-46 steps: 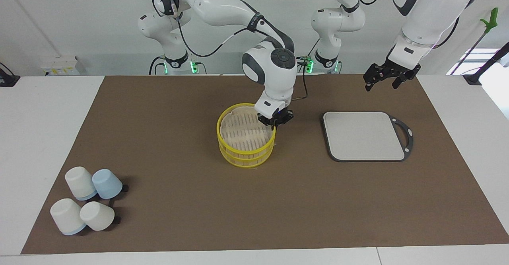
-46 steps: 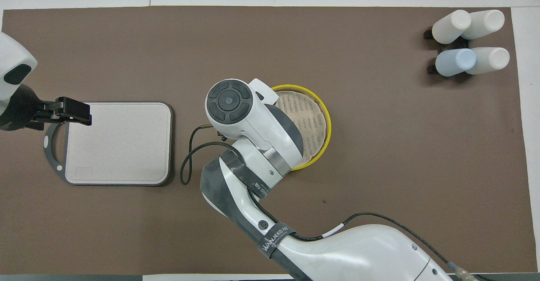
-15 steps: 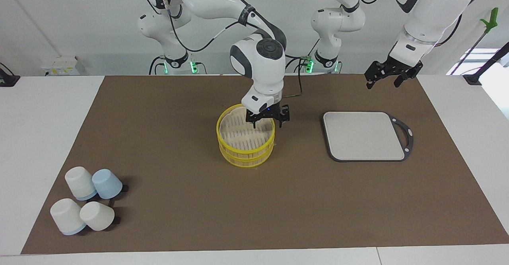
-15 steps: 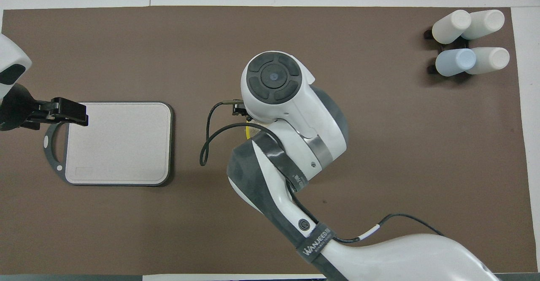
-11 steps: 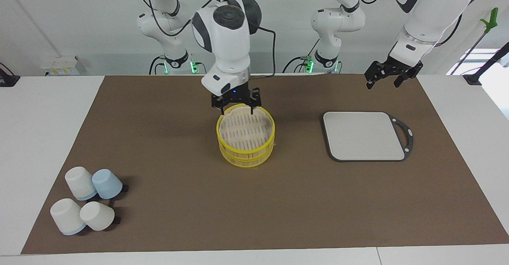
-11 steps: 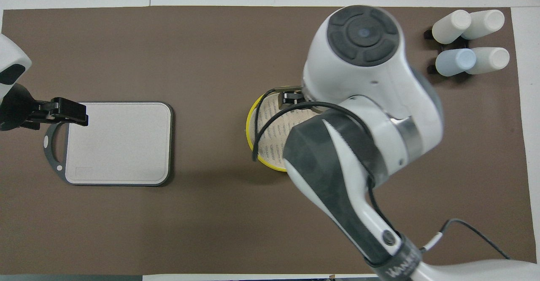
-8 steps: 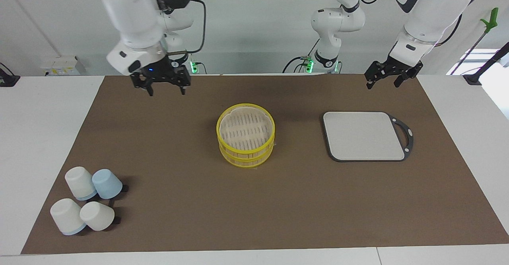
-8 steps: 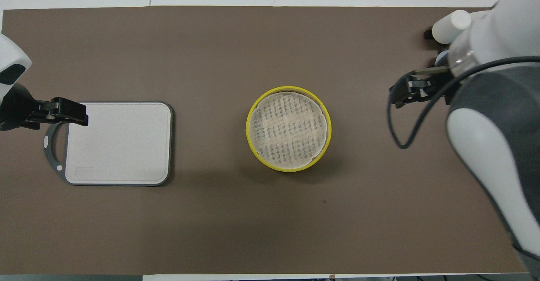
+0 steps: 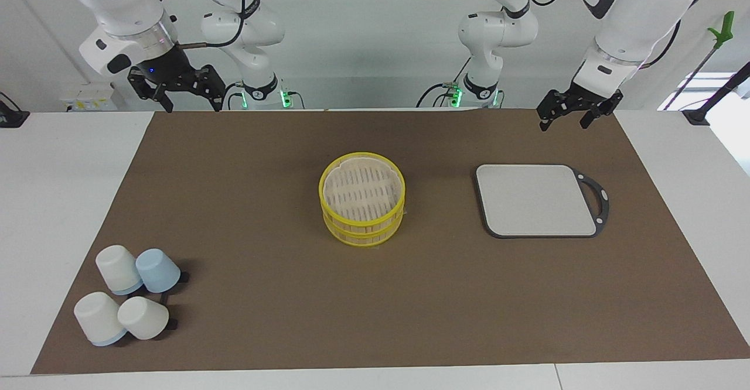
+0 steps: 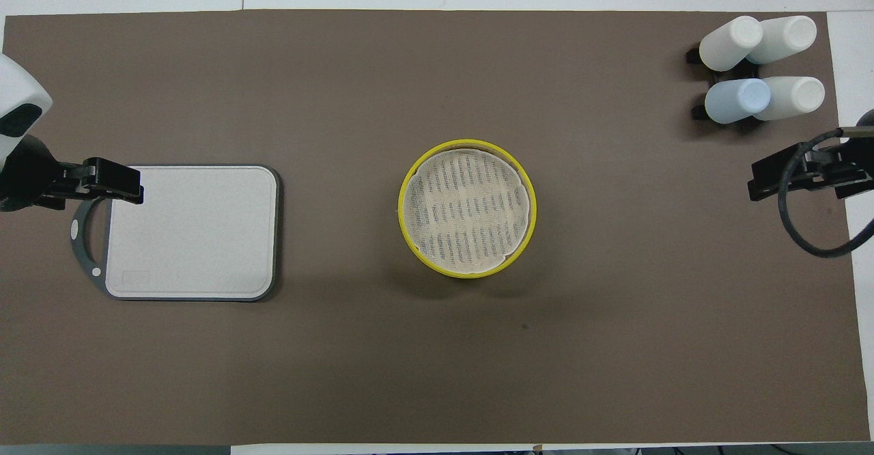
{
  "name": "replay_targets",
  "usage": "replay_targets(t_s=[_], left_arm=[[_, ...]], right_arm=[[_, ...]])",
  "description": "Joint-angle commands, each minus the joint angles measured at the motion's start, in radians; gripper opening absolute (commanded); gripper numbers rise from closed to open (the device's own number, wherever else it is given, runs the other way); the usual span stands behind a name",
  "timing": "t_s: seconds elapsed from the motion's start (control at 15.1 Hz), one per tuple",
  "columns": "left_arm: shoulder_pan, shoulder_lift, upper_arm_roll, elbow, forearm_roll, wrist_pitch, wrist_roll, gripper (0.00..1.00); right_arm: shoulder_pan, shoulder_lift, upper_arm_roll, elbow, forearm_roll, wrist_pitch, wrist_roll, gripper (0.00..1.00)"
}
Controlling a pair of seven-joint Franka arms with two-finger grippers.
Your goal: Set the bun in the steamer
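Filling nearly the whole frame in both views, on one white table (image 9: 35, 202): one brown mat (image 9: 263, 144), probably laid to mark the working area and stop things sliding. At middle right of the facing view, flat on the mat: one grey board (image 9: 536, 199) with a dark rim and a loop handle, bare on top, perhaps meant as a serving place within the left arm's reach. Dead centre of both views: one steamer (image 9: 362, 224), seemingly two yellow-rimmed tiers stacked, closed at the top by a pale slitted disc and nothing lying on it; set in the middle, by the look of it, so that either arm can reach. At lower left of the facing view, upper right of the overhead one: four cups (image 9: 126, 293), three white and one blue, tipped on dark stands in a tight cluster, well apart from the steamer and out of the way. Two grippers, both raised and waiting at the upper edge of the facing view: right gripper (image 9: 190, 102) at upper left over the mat's corner, left gripper (image 9: 563, 122) at upper right over the mat's edge near the board's handle, each with fingers spread and gripping nothing. No bun to be seen anywhere, neither on the closed steamer, nor on the board, nor between any fingers; count of buns in sight: none, so no telling whether the task is done, with no sign of where to fetch one.
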Motion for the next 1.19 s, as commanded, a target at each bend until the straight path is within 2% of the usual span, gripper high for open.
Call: replay_targets(t_s=[0.0, 0.13, 0.33, 0.6, 1.13], left_arm=[[-0.006, -0.003, 0.012, 0.01, -0.015, -0.008, 0.016, 1.0], [-0.006, -0.003, 0.012, 0.01, -0.015, -0.008, 0.016, 1.0], [-0.004, -0.003, 0.012, 0.009, -0.015, -0.007, 0.018, 1.0], [-0.004, -0.003, 0.012, 0.009, -0.015, -0.005, 0.016, 1.0], [-0.003, -0.003, 0.012, 0.009, -0.015, -0.003, 0.018, 1.0]], right_arm=[[-0.048, -0.069, 0.012, -0.139, 0.005, 0.089, -0.034, 1.0], [-0.045, -0.104, 0.011, -0.219, 0.003, 0.2, -0.065, 1.0], [0.025, -0.115, -0.034, -0.253, -0.003, 0.227, -0.066, 1.0], [0.05, -0.115, -0.081, -0.249, -0.003, 0.233, -0.071, 1.0], [0.056, -0.098, -0.085, -0.247, -0.009, 0.268, -0.07, 1.0]])
